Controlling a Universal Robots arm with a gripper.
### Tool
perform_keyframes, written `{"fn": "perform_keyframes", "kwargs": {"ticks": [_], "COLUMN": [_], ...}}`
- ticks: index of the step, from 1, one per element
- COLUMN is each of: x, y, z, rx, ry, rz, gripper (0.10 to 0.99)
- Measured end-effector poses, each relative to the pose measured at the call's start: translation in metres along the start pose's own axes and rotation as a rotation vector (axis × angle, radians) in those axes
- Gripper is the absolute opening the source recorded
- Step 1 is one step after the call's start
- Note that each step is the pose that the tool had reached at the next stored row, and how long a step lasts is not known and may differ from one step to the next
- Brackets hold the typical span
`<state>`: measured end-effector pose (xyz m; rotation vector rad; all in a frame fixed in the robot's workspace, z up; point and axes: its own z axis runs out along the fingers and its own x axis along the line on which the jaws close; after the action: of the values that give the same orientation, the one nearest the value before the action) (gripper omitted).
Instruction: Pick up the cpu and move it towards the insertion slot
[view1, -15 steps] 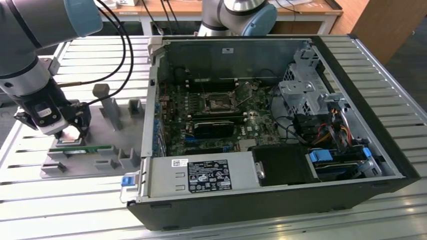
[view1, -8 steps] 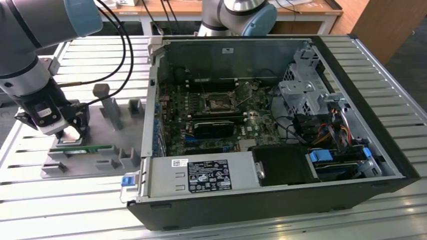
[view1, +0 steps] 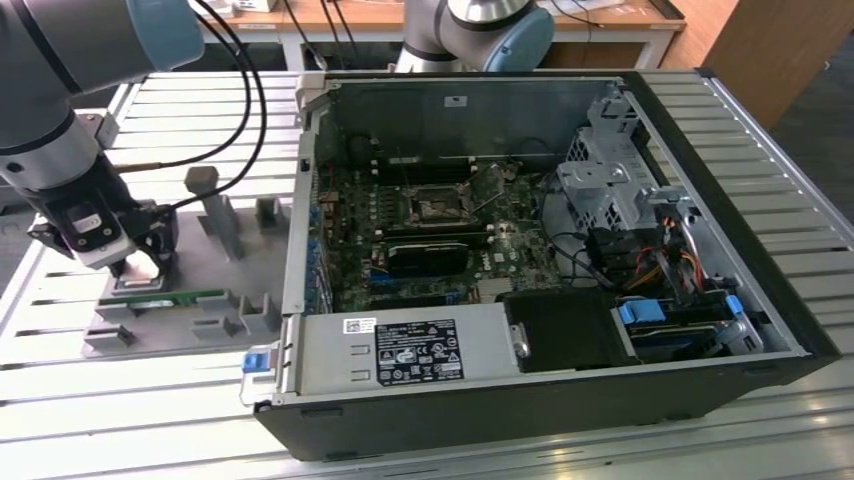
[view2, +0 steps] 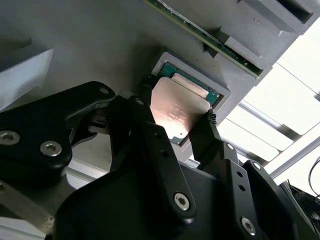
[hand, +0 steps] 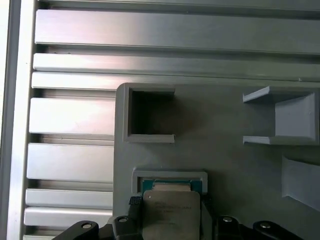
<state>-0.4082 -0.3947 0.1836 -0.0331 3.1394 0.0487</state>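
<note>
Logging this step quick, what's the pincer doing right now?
Pincer: closed on the cpu, a finger on each side, at the grey holder.

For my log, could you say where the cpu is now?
In both wrist views the cpu lies between the fingers at its grey holder on the exterior view's left.

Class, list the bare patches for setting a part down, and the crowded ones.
Bare: the slatted table in front of the grey holder tray, and the strip at the exterior view's right of the computer case. Crowded: inside the case, and the tray around the hand.
</note>
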Motion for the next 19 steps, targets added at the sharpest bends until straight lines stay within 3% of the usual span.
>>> {"fn": "perform_keyframes", "kwargs": {"ticks": [19], "x": [0.0000], "y": [0.0009], "z": [-0.0281], "rx": [0.000], "ry": [0.0000], "rz": [0.001], "gripper": [0.545]}}
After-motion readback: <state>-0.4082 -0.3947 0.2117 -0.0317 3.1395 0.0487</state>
